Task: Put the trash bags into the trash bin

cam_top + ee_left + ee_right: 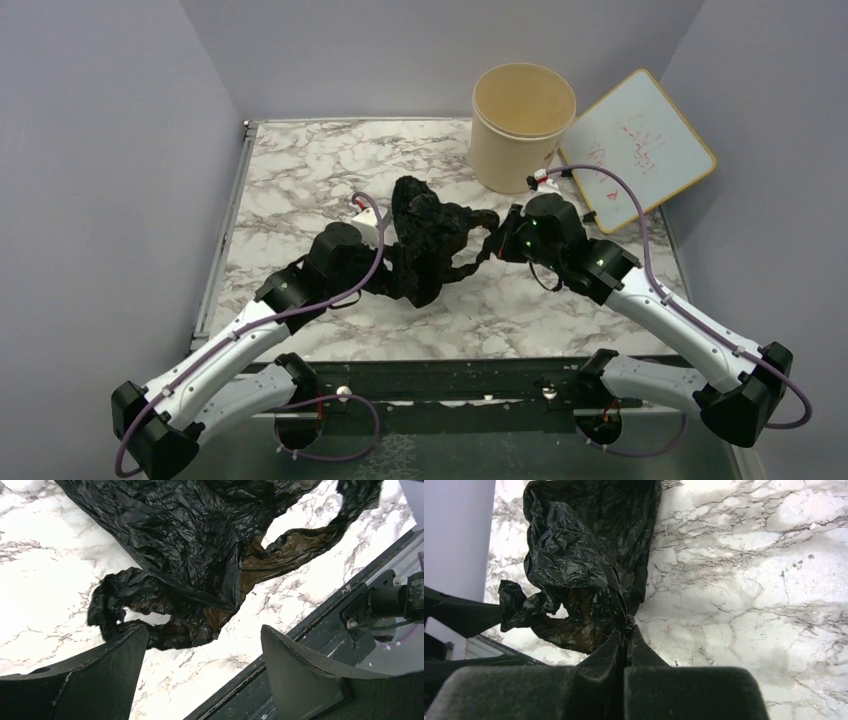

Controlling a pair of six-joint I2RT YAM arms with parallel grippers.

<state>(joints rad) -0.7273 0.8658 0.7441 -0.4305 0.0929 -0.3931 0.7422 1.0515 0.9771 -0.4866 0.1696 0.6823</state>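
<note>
Trash bag [430, 232], crumpled black film, on worktop [300, 170] short of trash bin [520, 150]: likely light, limp, slippery, best pinched at a bunched fold; right end effector [626, 636] clamped on its edge, left end effector [203, 632] agape, empty.

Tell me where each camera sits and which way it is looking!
Top external: above and behind, looking down on the table, trash bag, trash bin and whiteboard; the left arm and right arm show.
Left wrist: on the left arm, looking past the open left gripper at the bag and marble; that gripper shows.
Right wrist: on the right arm, looking along the right gripper, shut on the bag; that gripper shows.
Shared: all three see the bag and table.
</note>
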